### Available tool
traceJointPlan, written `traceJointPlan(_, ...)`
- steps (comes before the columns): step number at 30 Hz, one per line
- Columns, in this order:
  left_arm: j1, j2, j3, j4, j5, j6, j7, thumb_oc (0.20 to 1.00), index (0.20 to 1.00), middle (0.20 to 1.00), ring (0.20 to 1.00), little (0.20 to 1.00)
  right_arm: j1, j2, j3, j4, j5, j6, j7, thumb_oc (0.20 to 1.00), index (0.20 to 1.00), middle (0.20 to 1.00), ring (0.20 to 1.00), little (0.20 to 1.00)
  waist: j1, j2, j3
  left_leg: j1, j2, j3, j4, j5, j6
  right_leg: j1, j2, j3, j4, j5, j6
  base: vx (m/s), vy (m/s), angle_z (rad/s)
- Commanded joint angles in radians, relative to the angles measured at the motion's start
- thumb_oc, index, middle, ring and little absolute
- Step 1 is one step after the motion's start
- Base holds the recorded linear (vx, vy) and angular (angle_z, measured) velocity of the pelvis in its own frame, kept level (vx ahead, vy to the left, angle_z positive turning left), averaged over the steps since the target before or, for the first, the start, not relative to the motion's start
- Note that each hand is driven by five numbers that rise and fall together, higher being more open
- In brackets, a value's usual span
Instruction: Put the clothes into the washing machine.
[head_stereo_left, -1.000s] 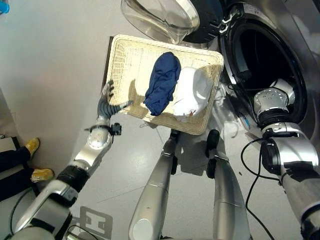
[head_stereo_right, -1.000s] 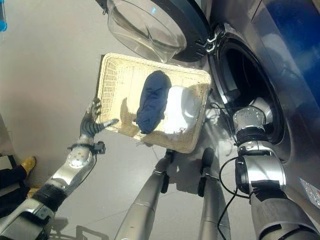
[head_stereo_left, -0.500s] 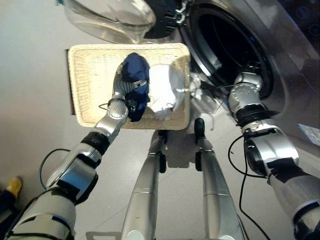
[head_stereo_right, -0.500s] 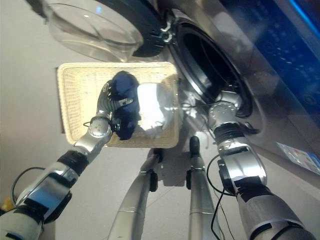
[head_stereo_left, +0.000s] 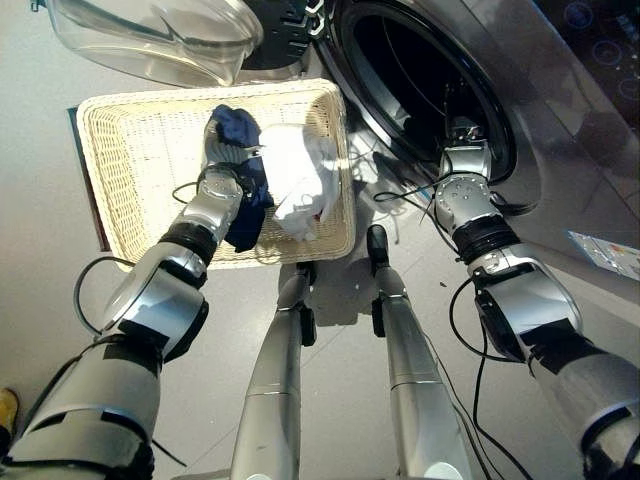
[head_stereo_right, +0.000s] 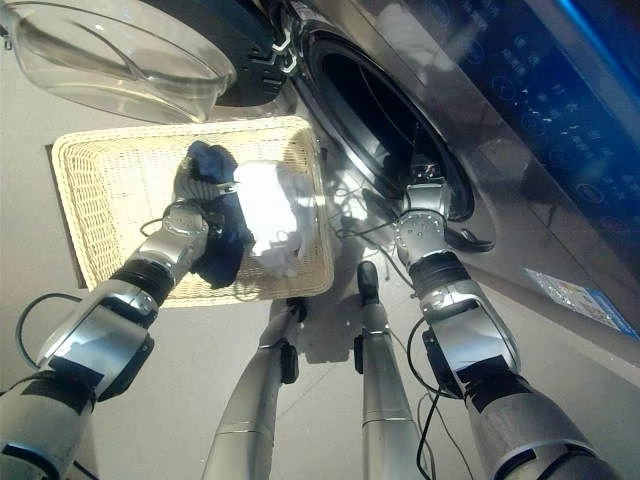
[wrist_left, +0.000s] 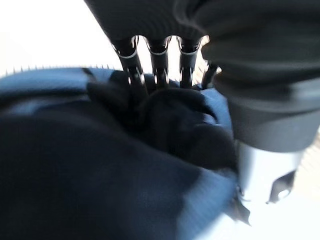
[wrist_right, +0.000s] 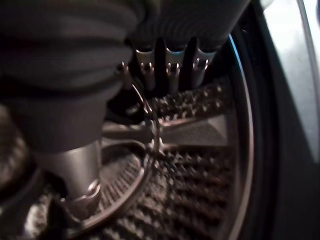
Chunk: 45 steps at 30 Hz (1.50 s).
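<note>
left wrist view | left hand (wrist_left: 165, 60) fingers dug into crumpled navy cloth (wrist_left: 100, 165) | grasp unclear

I can read no text, number or brand from here. The washing machine (head_stereo_right: 520, 110) carries small pale control symbols on its dark panel and a sticker (head_stereo_right: 578, 297) lower down, both too small to read.

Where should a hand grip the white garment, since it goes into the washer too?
Probably from above at the bunched middle of the white garment, where raised folds offer cloth. It lies crumpled in the wicker basket, beside the navy garment under the left hand.
</note>
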Motion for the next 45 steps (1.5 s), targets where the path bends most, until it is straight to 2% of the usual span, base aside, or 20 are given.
traceJointPlan(1, 0.032, 0.028, 0.012, 0.126, 0.185, 0.263, 0.017, 1.0, 1.0, 1.0, 1.0, 1.0, 0.138, -0.083, -0.063, -0.086, -0.072, -0.026, 0.042, 1.0, 1.0, 1.0, 1.0, 1.0, -0.029, 0.036, 0.009, 0.041, -0.025, -0.036, 0.033, -0.059, -0.024, 0.052, 0.053, -0.128, -0.089, 0.045, -0.026, -0.01, 0.017, -0.08)
traceJointPlan(3, 0.037, 0.051, 0.0, 0.136, 0.234, 0.317, 0.001, 1.0, 1.0, 1.0, 1.0, 1.0, 0.189, -0.068, -0.062, -0.145, -0.088, -0.004, 0.065, 1.0, 1.0, 1.0, 1.0, 1.0, -0.036, 0.026, 0.009, 0.034, -0.026, -0.036, 0.04, -0.065, -0.023, 0.046, 0.054, -0.124, -0.097, 0.052, -0.025, -0.02, 0.026, -0.12)
traceJointPlan(9, 0.07, 0.076, -0.01, 0.147, 0.267, 0.323, -0.065, 1.0, 1.0, 1.0, 1.0, 1.0, 0.257, -0.045, -0.066, -0.205, -0.106, 0.023, 0.092, 1.0, 1.0, 1.0, 1.0, 1.0, -0.042, 0.021, 0.009, 0.02, -0.026, -0.039, 0.058, -0.07, -0.024, 0.035, 0.054, -0.117, -0.09, 0.053, -0.027, -0.01, 0.019, -0.04)
traceJointPlan(10, 0.086, 0.078, -0.012, 0.156, 0.281, 0.3, -0.126, 0.542, 0.542, 0.542, 0.542, 0.542, 0.278, -0.04, -0.067, -0.214, -0.099, 0.039, 0.117, 1.0, 1.0, 1.0, 1.0, 1.0, -0.042, 0.023, 0.009, 0.018, -0.026, -0.039, 0.059, -0.07, -0.024, 0.033, 0.054, -0.115, -0.087, 0.053, -0.027, -0.02, 0.039, -0.04)
traceJointPlan(11, 0.086, 0.078, -0.012, 0.156, 0.281, 0.3, -0.126, 0.542, 0.542, 0.542, 0.542, 0.542, 0.278, -0.04, -0.067, -0.214, -0.099, 0.039, 0.117, 1.0, 1.0, 1.0, 1.0, 1.0, -0.042, 0.023, 0.009, 0.018, -0.026, -0.039, 0.059, -0.07, -0.024, 0.033, 0.054, -0.115, -0.087, 0.053, -0.027, -0.01, 0.036, 0.0)
traceJointPlan(12, 0.097, 0.077, -0.011, 0.154, 0.27, 0.276, -0.147, 0.479, 0.479, 0.479, 0.479, 0.479, 0.287, -0.035, -0.067, -0.224, -0.095, 0.045, 0.127, 1.0, 1.0, 1.0, 1.0, 1.0, -0.042, 0.024, 0.009, 0.017, -0.027, -0.041, 0.059, -0.068, -0.023, 0.032, 0.054, -0.114, -0.086, 0.053, -0.028, -0.01, 0.032, -0.01)
traceJointPlan(13, 0.121, 0.068, 0.0, 0.152, 0.233, 0.23, -0.205, 0.2, 0.2, 0.2, 0.2, 0.2, 0.311, -0.026, -0.062, -0.246, -0.111, 0.057, 0.144, 1.0, 1.0, 1.0, 1.0, 1.0, -0.043, 0.024, 0.009, 0.022, -0.029, -0.043, 0.053, -0.063, -0.021, 0.036, 0.055, -0.112, -0.085, 0.053, -0.028, -0.02, 0.058, -0.01)
traceJointPlan(19, 0.21, 0.04, 0.065, 0.128, 0.082, 0.075, -0.242, 0.2, 0.2, 0.2, 0.2, 0.2, 0.379, -0.02, -0.008, -0.331, -0.273, 0.092, 0.161, 1.0, 1.0, 1.0, 1.0, 1.0, -0.042, 0.026, 0.009, 0.041, -0.032, -0.047, 0.029, -0.043, -0.014, 0.047, 0.061, -0.107, -0.079, 0.053, -0.03, -0.01, 0.022, 0.0)
traceJointPlan(21, 0.275, 0.021, 0.116, 0.044, -0.028, -0.062, -0.238, 0.2, 0.2, 0.2, 0.2, 0.2, 0.434, -0.037, 0.049, -0.418, -0.479, 0.097, 0.133, 1.0, 1.0, 1.0, 1.0, 1.0, -0.039, 0.026, 0.009, 0.056, -0.031, -0.05, 0.008, -0.022, -0.01, 0.057, 0.066, -0.107, -0.072, 0.054, -0.03, 0.0, 0.0, 0.0)
traceJointPlan(22, 0.289, 0.018, 0.131, 0.022, -0.03, -0.075, -0.236, 0.2, 0.2, 0.2, 0.2, 0.2, 0.445, -0.048, 0.062, -0.435, -0.508, 0.097, 0.131, 1.0, 1.0, 1.0, 1.0, 1.0, -0.037, 0.026, 0.009, 0.06, -0.031, -0.05, 0.001, -0.016, -0.01, 0.06, 0.067, -0.107, -0.071, 0.054, -0.03, 0.0, 0.0, 0.0)
traceJointPlan(23, 0.338, 0.01, 0.162, -0.055, -0.063, -0.141, -0.208, 0.2, 0.2, 0.2, 0.2, 0.2, 0.481, -0.072, 0.088, -0.484, -0.613, 0.113, 0.135, 1.0, 1.0, 1.0, 1.0, 1.0, -0.033, 0.027, 0.009, 0.075, -0.031, -0.053, -0.015, -0.001, -0.008, 0.071, 0.069, -0.109, -0.069, 0.057, -0.029, 0.0, 0.0, 0.0)
traceJointPlan(26, 0.402, 0.004, 0.188, -0.151, -0.092, -0.197, -0.171, 0.2, 0.2, 0.2, 0.2, 0.2, 0.519, -0.096, 0.109, -0.521, -0.73, 0.131, 0.144, 1.0, 1.0, 1.0, 1.0, 1.0, -0.025, 0.032, 0.009, 0.088, -0.031, -0.059, -0.032, 0.014, -0.008, 0.083, 0.071, -0.111, -0.069, 0.057, -0.027, -0.03, -0.015, 0.07)
traceJointPlan(28, 0.551, -0.002, 0.262, -0.381, -0.125, -0.334, -0.04, 0.2, 0.2, 0.2, 0.2, 0.2, 0.579, -0.156, 0.144, -0.595, -0.983, 0.178, 0.119, 1.0, 1.0, 1.0, 1.0, 1.0, 0.005, 0.044, 0.009, 0.123, -0.032, -0.077, -0.064, 0.037, -0.007, 0.12, 0.073, -0.121, -0.065, 0.05, -0.024, -0.05, -0.067, 0.14)
traceJointPlan(29, 0.563, -0.002, 0.27, -0.396, -0.127, -0.356, -0.022, 0.2, 0.2, 0.2, 0.2, 0.2, 0.583, -0.159, 0.146, -0.599, -1.009, 0.181, 0.113, 1.0, 1.0, 1.0, 1.0, 1.0, 0.007, 0.045, 0.009, 0.127, -0.032, -0.079, -0.066, 0.038, -0.007, 0.124, 0.073, -0.122, -0.065, 0.049, -0.024, -0.05, -0.073, 0.16)
traceJointPlan(30, 0.619, -0.006, 0.31, -0.483, -0.135, -0.434, 0.023, 0.2, 0.2, 0.2, 0.2, 0.2, 0.594, -0.179, 0.153, -0.605, -1.128, 0.191, 0.088, 1.0, 1.0, 1.0, 1.0, 1.0, 0.026, 0.05, 0.009, 0.146, -0.035, -0.089, -0.074, 0.039, -0.008, 0.147, 0.068, -0.131, -0.067, 0.042, -0.022, -0.04, -0.066, 0.17)
traceJointPlan(34, 0.719, -0.039, 0.416, -0.656, -0.113, -0.604, 0.056, 0.2, 0.2, 0.2, 0.2, 0.2, 0.614, -0.187, 0.162, -0.629, -1.253, 0.253, 0.053, 1.0, 1.0, 1.0, 1.0, 1.0, 0.069, 0.055, 0.009, 0.195, -0.048, -0.112, -0.088, 0.036, -0.01, 0.207, 0.054, -0.16, -0.073, 0.024, -0.022, -0.03, -0.056, 0.2)
traceJointPlan(36, 0.753, -0.05, 0.45, -0.737, -0.123, -0.677, 0.026, 0.2, 0.2, 0.2, 0.2, 0.2, 0.616, -0.181, 0.161, -0.624, -1.298, 0.277, 0.051, 1.0, 1.0, 1.0, 1.0, 1.0, 0.089, 0.056, 0.009, 0.215, -0.054, -0.124, -0.09, 0.033, -0.011, 0.232, 0.05, -0.173, -0.07, 0.013, -0.025, -0.05, -0.054, 0.24)
traceJointPlan(38, 0.782, -0.071, 0.477, -0.87, -0.153, -0.733, -0.091, 0.2, 0.2, 0.2, 0.2, 0.2, 0.601, -0.175, 0.181, -0.618, -1.396, 0.324, 0.022, 1.0, 1.0, 1.0, 1.0, 1.0, 0.115, 0.057, 0.009, 0.242, -0.064, -0.141, -0.097, 0.034, -0.011, 0.268, 0.043, -0.192, -0.068, 0.0, -0.03, -0.06, -0.048, 0.32)
traceJointPlan(40, 0.8, -0.077, 0.47, -0.961, -0.156, -0.752, -0.198, 0.2, 0.2, 0.2, 0.2, 0.2, 0.586, -0.184, 0.198, -0.617, -1.487, 0.35, 0.002, 1.0, 1.0, 1.0, 1.0, 1.0, 0.133, 0.058, 0.009, 0.266, -0.069, -0.149, -0.107, 0.037, -0.011, 0.302, 0.039, -0.207, -0.072, -0.007, -0.033, -0.05, -0.039, 0.29)
traceJointPlan(45, 0.795, -0.05, 0.409, -1.121, -0.206, -0.713, -0.47, 0.2, 0.2, 0.2, 0.2, 0.2, 0.539, -0.22, 0.231, -0.625, -1.565, 0.407, 0.032, 1.0, 1.0, 1.0, 1.0, 1.0, 0.157, 0.067, 0.009, 0.31, -0.072, -0.158, -0.131, 0.047, -0.006, 0.35, 0.041, -0.227, -0.065, -0.021, -0.04, -0.03, -0.012, 0.16)
